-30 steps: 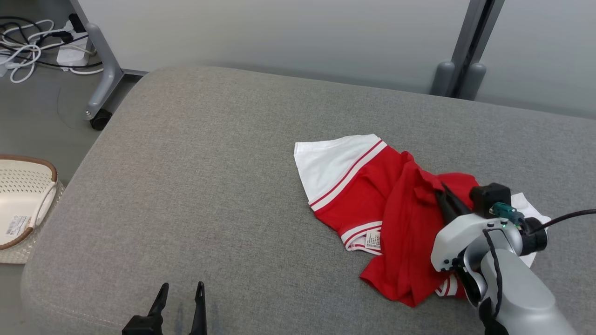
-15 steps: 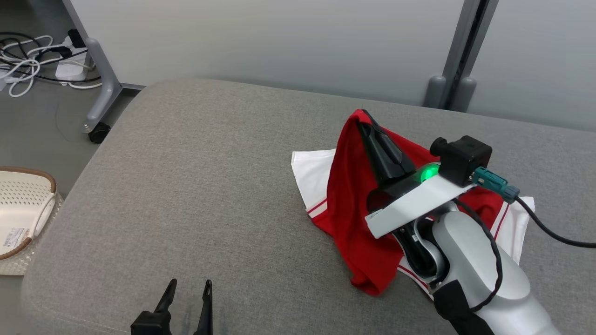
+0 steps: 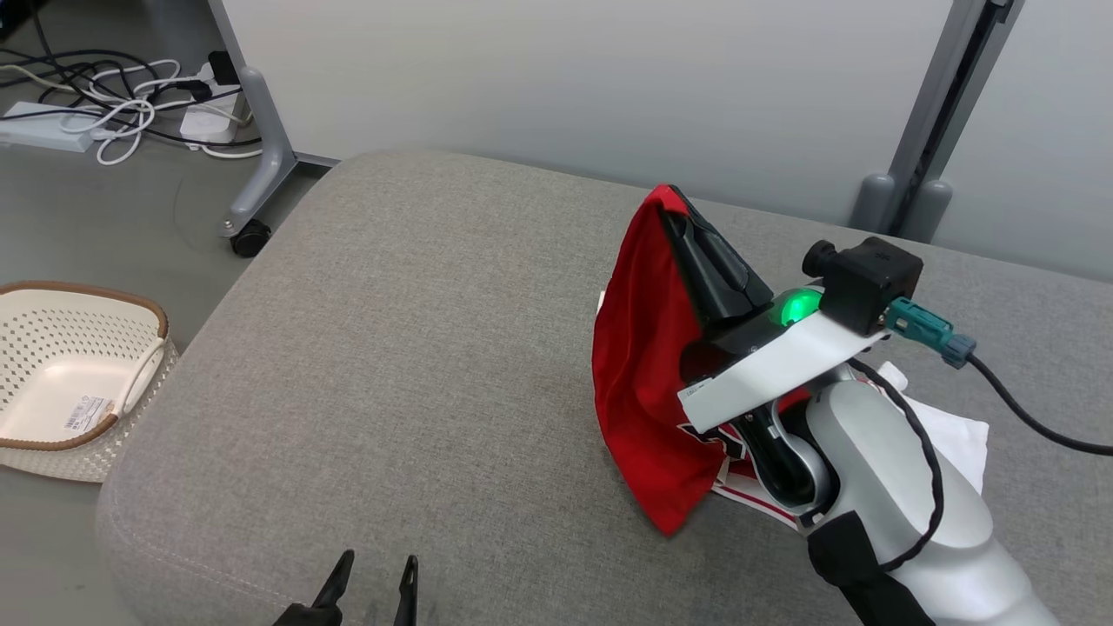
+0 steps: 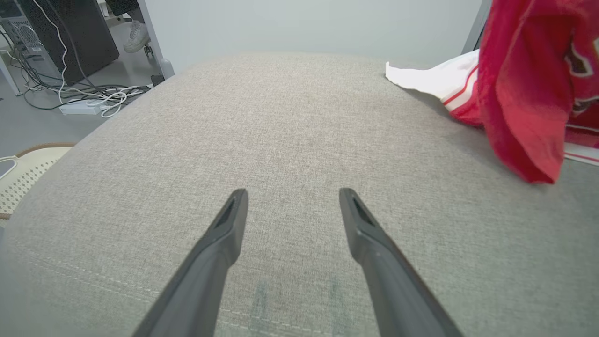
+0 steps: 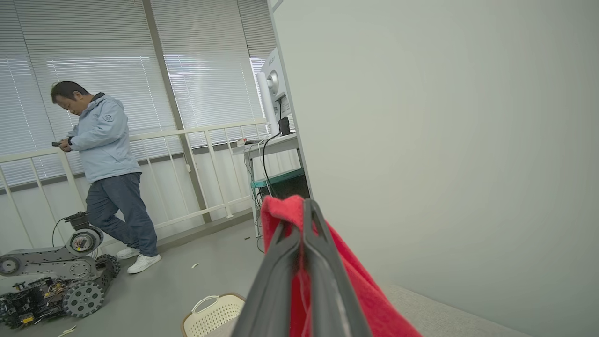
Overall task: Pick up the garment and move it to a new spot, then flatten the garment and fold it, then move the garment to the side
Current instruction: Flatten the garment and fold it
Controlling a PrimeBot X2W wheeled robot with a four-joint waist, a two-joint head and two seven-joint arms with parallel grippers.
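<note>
— Grey woven cushion (image 3: 417,348) spreads across the foreground, rounded at the corners, with a stitched seam along its near edge. What lies beyond it?

— Pale partition wall (image 3: 565,78) behind, and grey floor (image 3: 113,226) to the left with a tangle of cables (image 3: 130,96), a power strip (image 3: 43,137) and a metal leg on a castor (image 3: 271,165). The right wrist view looks out into the room: window blinds (image 5: 117,61), a white railing (image 5: 196,135), a person (image 5: 105,154) standing beside it, and a tracked machine (image 5: 51,281) on the floor.

— Where is the garment (image 3: 643,365)?

— On the cushion's right half. The right claw (image 3: 671,202) has its fingers pressed together on a red fold and holds it up in a peak, and the red cloth hangs from there. The white parts lie on the cushion.

— What is hard to make out?

— The right arm covers most of the white cloth and part of a dark print on the red. I cannot tell whether the hanging red tip touches the cushion. The left claw (image 3: 377,561) is cut off by the bottom edge of the head view. Its fingers are spread wide with nothing between them, low over the cushion's near edge and well apart from the garment.

— Any containers?

— One cream perforated basket (image 3: 52,335) with a brown rim, on the floor left of the cushion. A printed label (image 3: 87,410) lies flat on its bottom.
</note>
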